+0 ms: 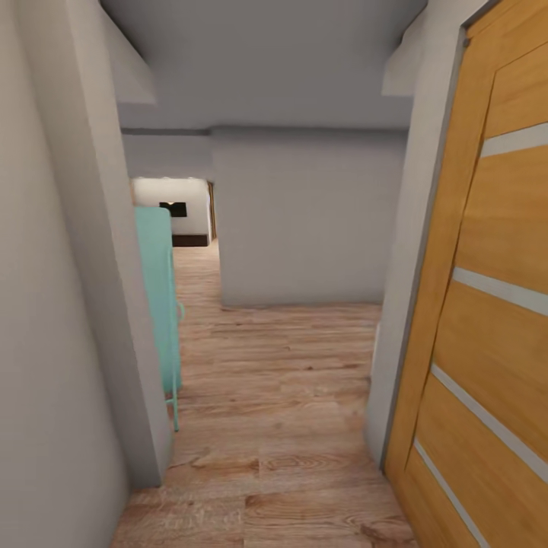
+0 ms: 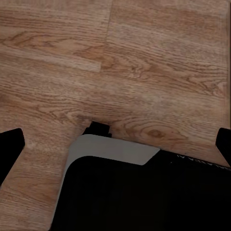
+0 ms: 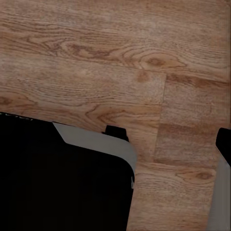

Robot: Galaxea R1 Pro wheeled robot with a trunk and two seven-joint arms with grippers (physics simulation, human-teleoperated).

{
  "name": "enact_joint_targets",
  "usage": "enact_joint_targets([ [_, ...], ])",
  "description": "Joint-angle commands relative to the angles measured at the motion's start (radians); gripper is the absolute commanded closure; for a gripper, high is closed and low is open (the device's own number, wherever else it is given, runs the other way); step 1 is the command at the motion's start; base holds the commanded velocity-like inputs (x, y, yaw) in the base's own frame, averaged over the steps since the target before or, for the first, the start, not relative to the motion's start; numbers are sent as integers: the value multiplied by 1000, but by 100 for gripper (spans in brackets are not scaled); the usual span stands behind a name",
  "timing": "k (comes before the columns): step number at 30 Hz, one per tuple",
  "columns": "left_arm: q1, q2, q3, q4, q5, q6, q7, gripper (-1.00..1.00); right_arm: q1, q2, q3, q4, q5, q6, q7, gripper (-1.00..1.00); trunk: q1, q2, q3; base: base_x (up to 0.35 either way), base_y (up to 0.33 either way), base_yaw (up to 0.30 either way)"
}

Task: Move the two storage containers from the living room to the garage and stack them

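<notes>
The two storage containers are out of view, and so is the garage. I am in a narrow corridor laid with light wood planks [image 1: 281,426]. In the left wrist view my left gripper [image 2: 115,142] hangs open over the planks, its dark fingertips [image 2: 10,144] at the two edges of the picture with nothing between them. In the right wrist view my right gripper [image 3: 115,139] also hangs over planks, with one dark fingertip [image 3: 224,143] at the edge and nothing held.
An orange wooden panel door [image 1: 495,304] stands close on the right. A grey wall [image 1: 61,304] runs along the left, with a teal piece of furniture [image 1: 158,304] behind its corner. A grey wall [image 1: 304,221] blocks straight ahead; left of it a passage leads to a bright room [image 1: 173,209].
</notes>
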Motion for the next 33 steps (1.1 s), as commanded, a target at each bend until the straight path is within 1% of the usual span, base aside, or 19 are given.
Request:
enact_joint_targets([
  [1, -1, 0, -6, 1, 7, -3, 3, -100, -1, 1, 8, 3, -4, -5, -3, -100, 1, -1, -1, 322, 0, 0],
  [33, -1, -1, -6, 1, 7, -4, 3, -100, -1, 0, 10, 3, -4, -4, -3, -100, 1, -1, -1, 322, 0, 0],
])
